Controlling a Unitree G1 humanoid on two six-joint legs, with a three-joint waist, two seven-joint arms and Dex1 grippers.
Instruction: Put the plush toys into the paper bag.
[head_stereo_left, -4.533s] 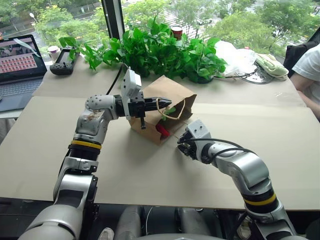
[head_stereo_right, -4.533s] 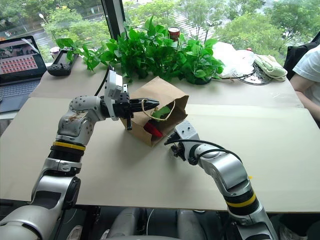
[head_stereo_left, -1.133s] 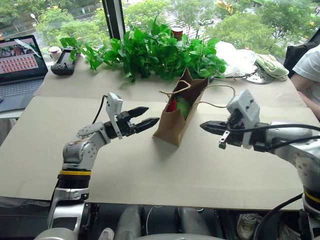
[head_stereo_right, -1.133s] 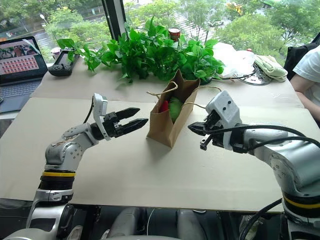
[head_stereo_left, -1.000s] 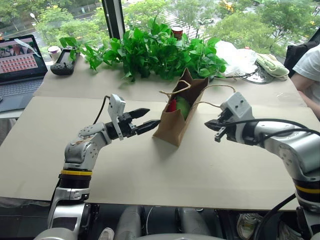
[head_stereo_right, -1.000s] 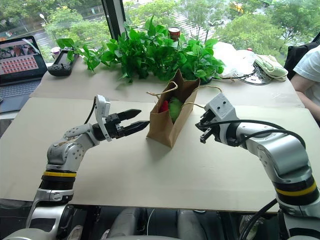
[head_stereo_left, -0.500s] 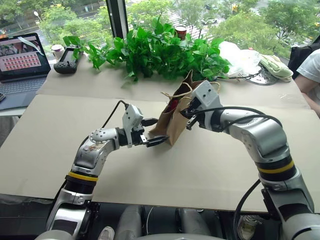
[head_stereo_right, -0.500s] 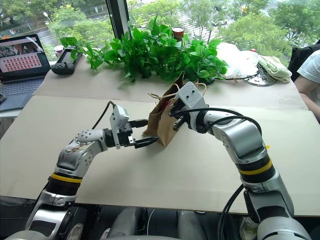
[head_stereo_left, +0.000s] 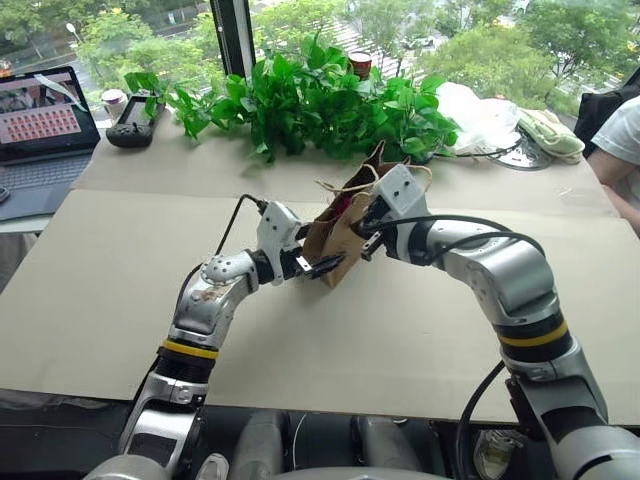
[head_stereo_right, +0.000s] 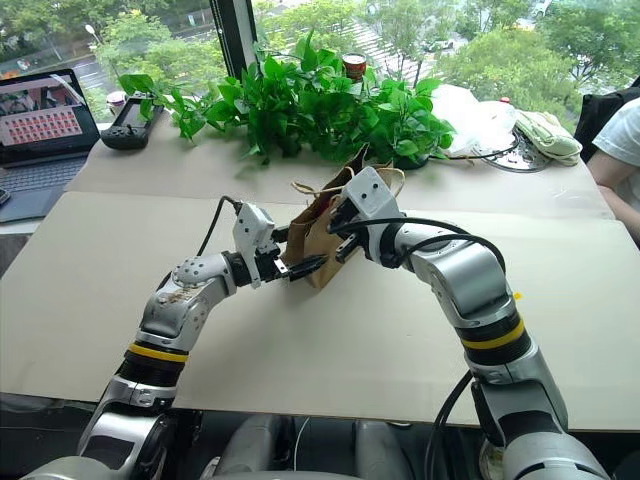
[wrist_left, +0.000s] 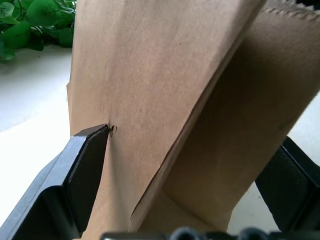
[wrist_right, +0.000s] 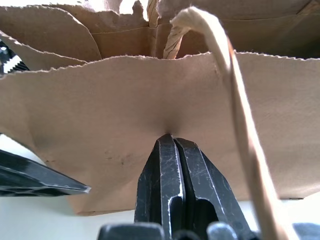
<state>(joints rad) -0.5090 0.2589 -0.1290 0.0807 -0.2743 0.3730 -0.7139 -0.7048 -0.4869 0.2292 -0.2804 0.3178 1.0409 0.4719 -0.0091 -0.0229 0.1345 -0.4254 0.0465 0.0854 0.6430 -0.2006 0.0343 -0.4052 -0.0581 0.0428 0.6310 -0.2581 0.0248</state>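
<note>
Left tool (head_stereo_left: 322, 268): spread wide, straddling paper bag's (head_stereo_left: 340, 235) lower corner.
Paper bag: upright on worktop (head_stereo_left: 120, 290), before the plants (head_stereo_left: 320, 100); light, thin, creases easily. Best held by side walls or cord handles (wrist_right: 220, 65).
Right tool (wrist_right: 172, 145): pressed together, tip against bag's wall.

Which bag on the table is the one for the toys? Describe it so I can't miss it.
Start at the row of leafy plants by the window. Just in front, mid-table, stands the paper bag, between both pincers. It is brown kraft paper with beige cord handles, unlike the white plastic bag farther right.
</note>
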